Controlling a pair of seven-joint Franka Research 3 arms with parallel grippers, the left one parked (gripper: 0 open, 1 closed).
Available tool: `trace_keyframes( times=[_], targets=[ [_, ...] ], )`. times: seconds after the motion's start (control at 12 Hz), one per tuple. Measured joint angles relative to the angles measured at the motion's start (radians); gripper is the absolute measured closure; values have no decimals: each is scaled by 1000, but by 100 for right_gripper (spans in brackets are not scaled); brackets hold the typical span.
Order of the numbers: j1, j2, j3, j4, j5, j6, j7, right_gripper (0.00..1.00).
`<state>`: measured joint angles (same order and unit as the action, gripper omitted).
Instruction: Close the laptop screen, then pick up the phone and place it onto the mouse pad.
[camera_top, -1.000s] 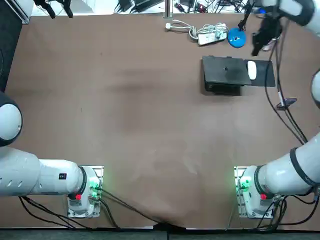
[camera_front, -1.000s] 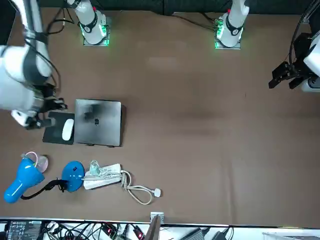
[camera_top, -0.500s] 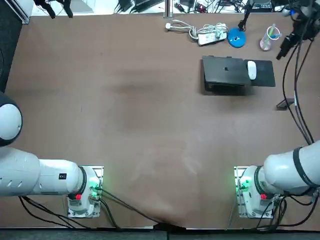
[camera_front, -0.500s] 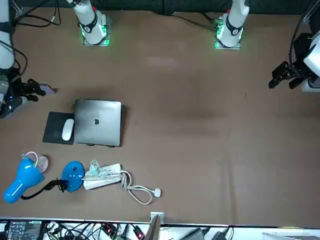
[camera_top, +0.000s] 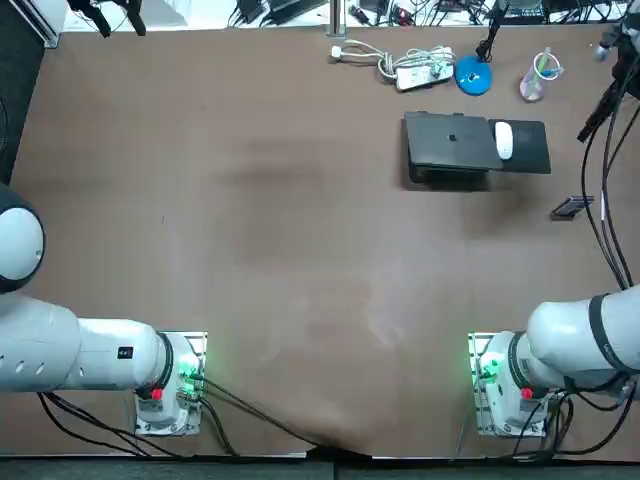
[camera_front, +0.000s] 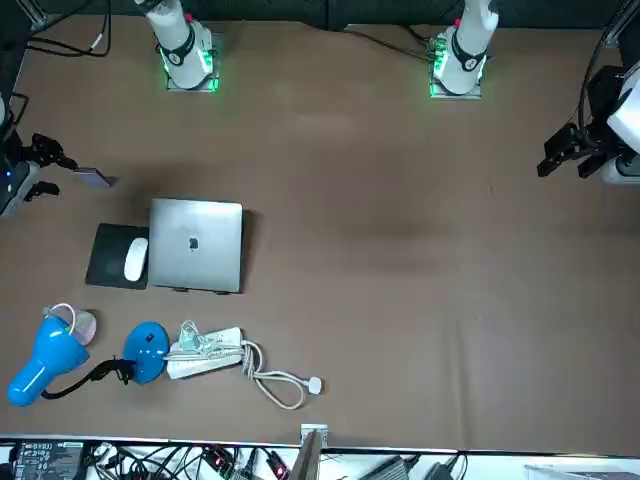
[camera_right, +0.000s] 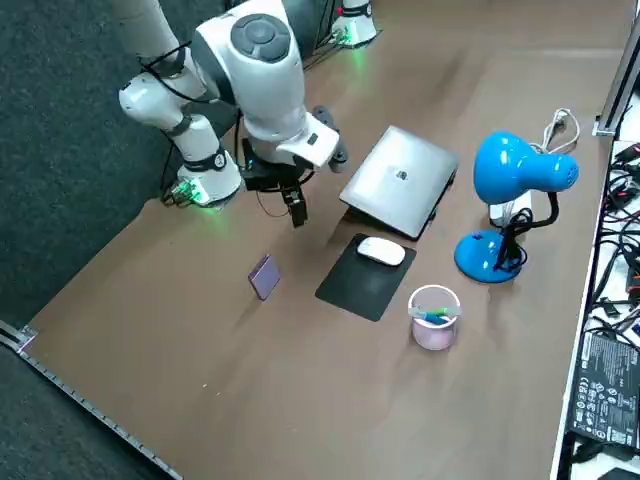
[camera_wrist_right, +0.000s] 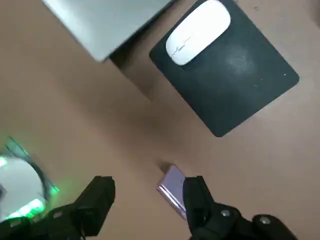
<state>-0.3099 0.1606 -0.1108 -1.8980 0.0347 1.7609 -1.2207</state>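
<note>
Right gripper (camera_wrist_right: 148, 202) hangs above the table, its black fingers spread wide with nothing between them. Seen from overhead, the phone (camera_top: 572, 207), a thin, flat lilac rectangle, lies on the bare brown tabletop at about 4 o'clock from the mouse pad (camera_top: 530, 155), apart from it. That pad is a matte black rectangle bearing a smooth white oval mouse (camera_top: 503, 140); at its 9 o'clock sits the closed laptop (camera_right: 400, 178), lid smooth silver

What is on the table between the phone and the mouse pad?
Nothing: bare table separates phone and mouse pad, clear in the right side view. The right end effector hovers open near the phone.
</note>
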Motion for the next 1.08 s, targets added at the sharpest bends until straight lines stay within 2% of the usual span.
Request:
trace_keyframes(
  times=[0.25, 0.33, 0.5, 0.58, 1.08],
  targets=[
    [-37, -32, 0, -89, -19, 121, -191, 8],
    [-47, -48, 0, -132, -19, 169, -250, 2],
    [-71, -68, 1, -210, -21, 250, -380, 0],
    [-105, -75, 1, -271, -21, 316, -506, 0],
    [-167, -74, 2, -405, -21, 475, -673, 0]
  ],
)
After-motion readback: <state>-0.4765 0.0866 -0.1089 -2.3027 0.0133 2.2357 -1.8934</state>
